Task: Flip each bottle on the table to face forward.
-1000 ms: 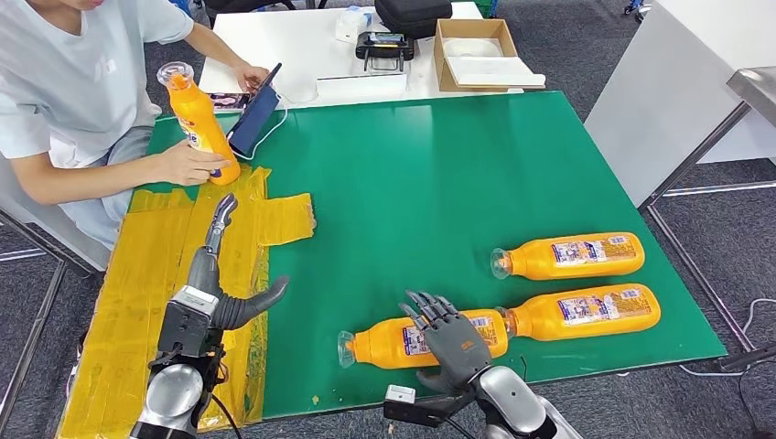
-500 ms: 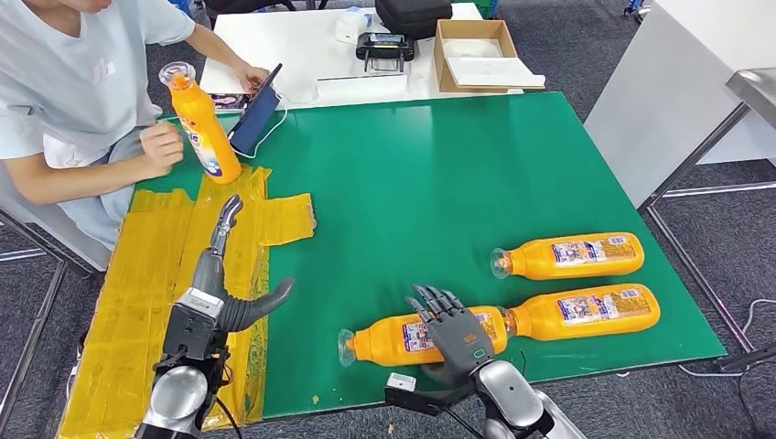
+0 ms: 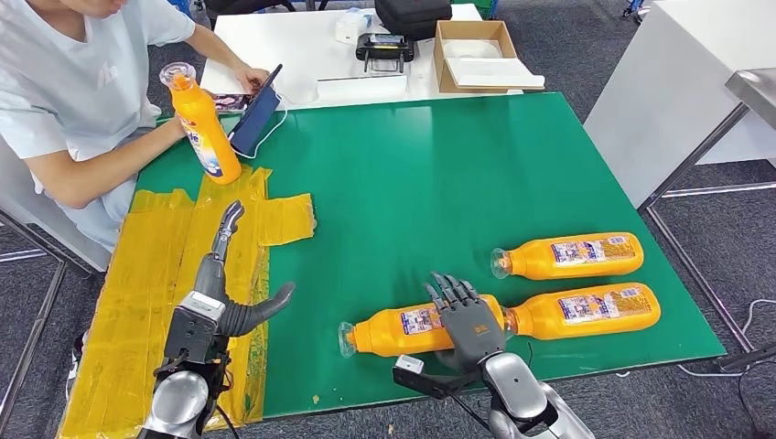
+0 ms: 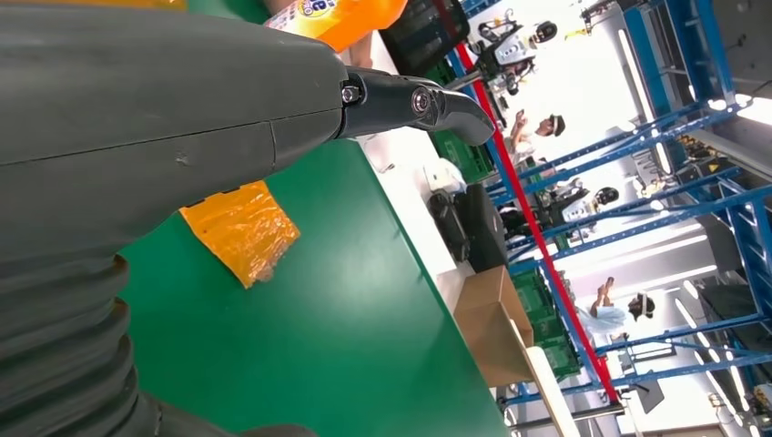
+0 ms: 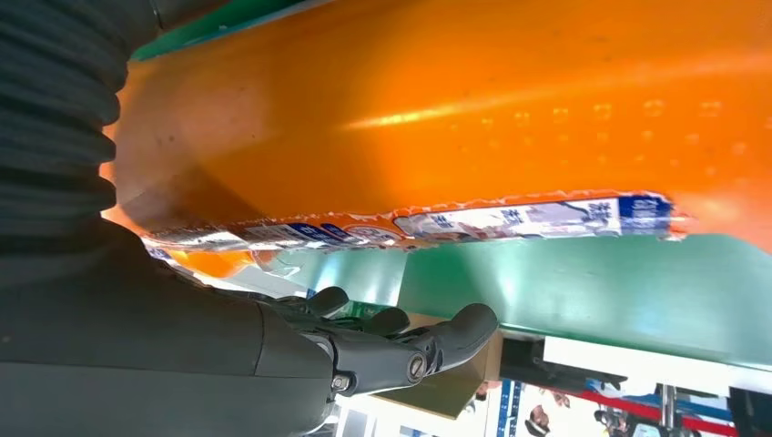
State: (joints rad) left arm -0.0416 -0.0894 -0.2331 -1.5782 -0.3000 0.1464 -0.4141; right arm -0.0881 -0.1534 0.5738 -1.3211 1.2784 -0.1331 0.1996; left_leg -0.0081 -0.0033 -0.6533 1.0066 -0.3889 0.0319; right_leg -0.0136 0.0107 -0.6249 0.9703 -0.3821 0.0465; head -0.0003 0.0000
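Three orange bottles lie on their sides on the green table: one near the front edge, one beside it to the right, one just behind that. A fourth bottle stands upright at the far left. My right hand lies over the near bottle's label end with its fingers spread flat. In the right wrist view the bottle sits close under the palm and the fingers reach past it. My left hand hovers open over the yellow tape.
A person sits at the far left, close to the upright bottle. Behind the green table a white table carries a cardboard box, a black bag and a small black device. The table's front edge runs just below the near bottle.
My right hand has slid forward and to the right over the near bottle. The person's hand has let go of the upright bottle and moved behind it. My left hand has barely moved.
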